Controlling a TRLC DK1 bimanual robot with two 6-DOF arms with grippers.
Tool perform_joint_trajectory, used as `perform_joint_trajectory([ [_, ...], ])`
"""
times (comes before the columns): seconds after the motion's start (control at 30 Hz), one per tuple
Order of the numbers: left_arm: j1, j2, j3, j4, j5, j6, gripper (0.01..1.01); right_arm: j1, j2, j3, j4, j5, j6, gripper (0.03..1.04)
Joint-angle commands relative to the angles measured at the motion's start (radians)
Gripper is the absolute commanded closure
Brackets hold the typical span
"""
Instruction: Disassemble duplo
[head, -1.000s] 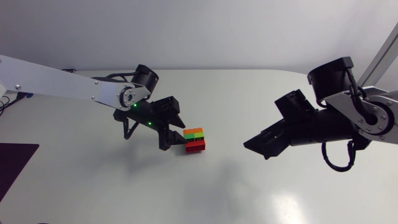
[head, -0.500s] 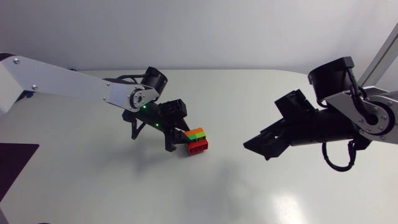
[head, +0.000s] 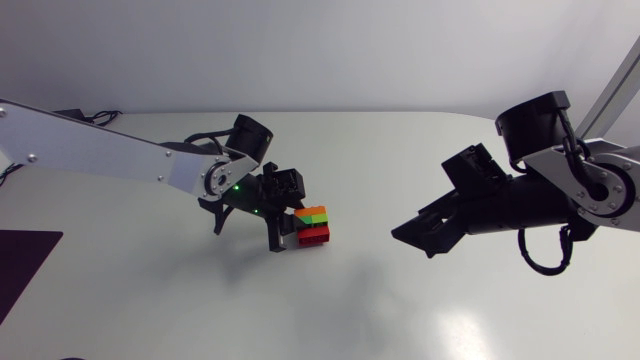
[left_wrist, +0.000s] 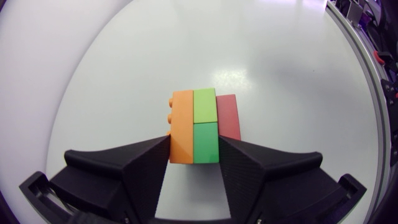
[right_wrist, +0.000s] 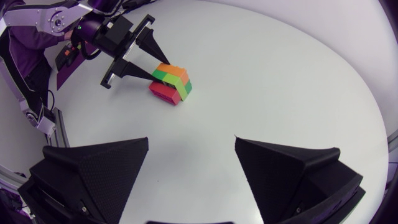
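Left wrist view is giving the clearest look, so starting there: the brick stack (left_wrist: 200, 127) is sitting right between the fingers of my left gripper (left_wrist: 194, 146). One finger is pressing against the orange brick (left_wrist: 181, 134) and the other against the darker green brick (left_wrist: 206, 143), so those jaws are closed in on the stack from both sides, only as far apart as the bricks are wide. A light green brick (left_wrist: 204, 106) is lying just past the darker one. A red brick (left_wrist: 228, 116) is peeking out on the far side of that second finger.

From the right wrist view the stack (right_wrist: 170, 84) is resting on the white table (right_wrist: 298, 81), with orange on top, the greens under it and red at the bottom. My left gripper (right_wrist: 158, 70) is coming at it from the side.

Looking down from the head view, the stack (head: 313, 226) is sitting around the middle of the table (head: 200, 310), with my left gripper (head: 288, 228) at it.

My right gripper (head: 410, 238) is hanging well apart from the stack and pointing toward it. In its own view its jaws are spread wide and holding nothing (right_wrist: 191, 140).
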Motion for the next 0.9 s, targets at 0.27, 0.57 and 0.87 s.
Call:
perform_joint_trajectory([
  [0.27, -0.127, -0.172, -0.347, 0.435, -0.354, 0.083, 0.567, 0.000, -0.016, -0.034, -0.017, -0.007, -0.031, 0.06],
  [0.57, -0.224, -0.220, -0.571, 0.815, -0.577, 0.218, 0.569, -0.005, -0.025, -0.057, -0.012, -0.009, -0.046, 0.06],
  [0.87, -0.222, -0.373, -0.555, 0.676, -0.471, 0.061, 0.567, 0.009, -0.019, -0.067, -0.012, -0.010, -0.040, 0.06],
])
